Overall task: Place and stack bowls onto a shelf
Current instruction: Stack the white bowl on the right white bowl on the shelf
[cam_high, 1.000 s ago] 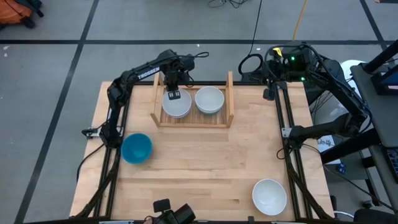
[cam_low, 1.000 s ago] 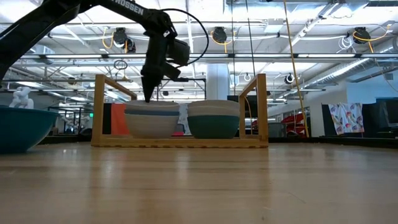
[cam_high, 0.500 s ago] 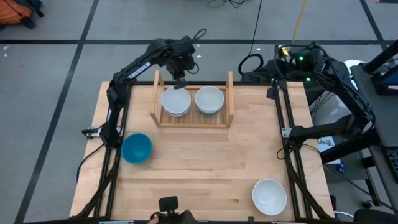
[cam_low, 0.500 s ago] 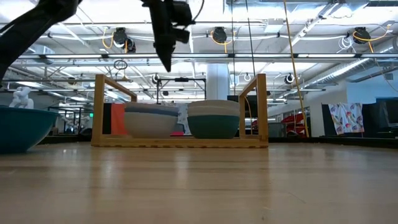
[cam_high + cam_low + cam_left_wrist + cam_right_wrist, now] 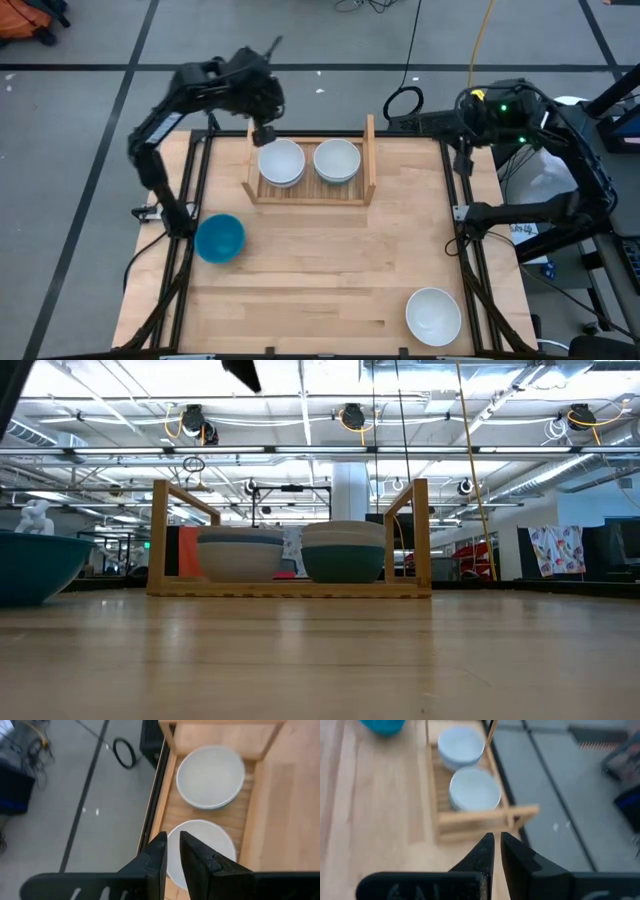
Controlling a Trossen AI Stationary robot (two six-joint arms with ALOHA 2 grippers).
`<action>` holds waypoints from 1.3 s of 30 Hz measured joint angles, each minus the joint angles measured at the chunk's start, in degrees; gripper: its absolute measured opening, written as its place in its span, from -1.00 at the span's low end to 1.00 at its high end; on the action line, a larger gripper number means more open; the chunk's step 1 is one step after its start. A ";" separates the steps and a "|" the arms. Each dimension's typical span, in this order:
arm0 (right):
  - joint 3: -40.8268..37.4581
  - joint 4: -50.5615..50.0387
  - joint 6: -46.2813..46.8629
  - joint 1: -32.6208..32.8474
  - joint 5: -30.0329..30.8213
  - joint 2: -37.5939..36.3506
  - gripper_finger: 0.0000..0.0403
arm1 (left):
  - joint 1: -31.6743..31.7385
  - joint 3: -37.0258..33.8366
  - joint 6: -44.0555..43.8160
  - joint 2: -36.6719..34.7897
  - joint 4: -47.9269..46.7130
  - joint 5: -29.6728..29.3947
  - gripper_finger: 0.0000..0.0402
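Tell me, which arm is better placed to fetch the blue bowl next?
Left, probably. The blue bowl lies on the left arm's side; the right gripper waits over the table's right side.

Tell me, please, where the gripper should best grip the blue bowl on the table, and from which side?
Probably the rim of the blue bowl, from above. It sits upright and open, apart from the shelf, so one finger can go inside and one outside.
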 joint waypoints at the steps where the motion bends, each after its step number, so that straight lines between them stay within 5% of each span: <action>1: 0.00 -1.78 0.68 0.00 0.52 -0.14 -0.86 | -0.72 0.00 -0.29 -1.28 -0.01 0.01 -0.71; 8: -0.14 -13.36 9.58 0.00 1.99 -0.28 -0.86 | -4.45 0.00 -4.82 -8.15 -0.04 0.11 -0.71; 13: -0.90 -13.10 17.04 0.00 -10.24 -1.14 -0.85 | -5.85 0.00 -7.97 -11.57 -0.07 -0.05 -0.71; 20: -2.69 -13.16 25.60 0.00 -14.27 -1.21 -0.85 | -7.12 0.00 -9.00 -14.43 -1.11 -0.13 -0.71; 28: -14.88 -13.26 32.10 2.49 -23.27 -2.13 -0.85 | -7.49 -0.02 -9.23 -15.21 -4.65 -0.13 -0.71; 39: -33.22 -5.69 31.18 6.75 -24.48 -2.06 -0.97 | -7.49 -0.04 -7.61 -15.44 -4.65 -0.13 -0.71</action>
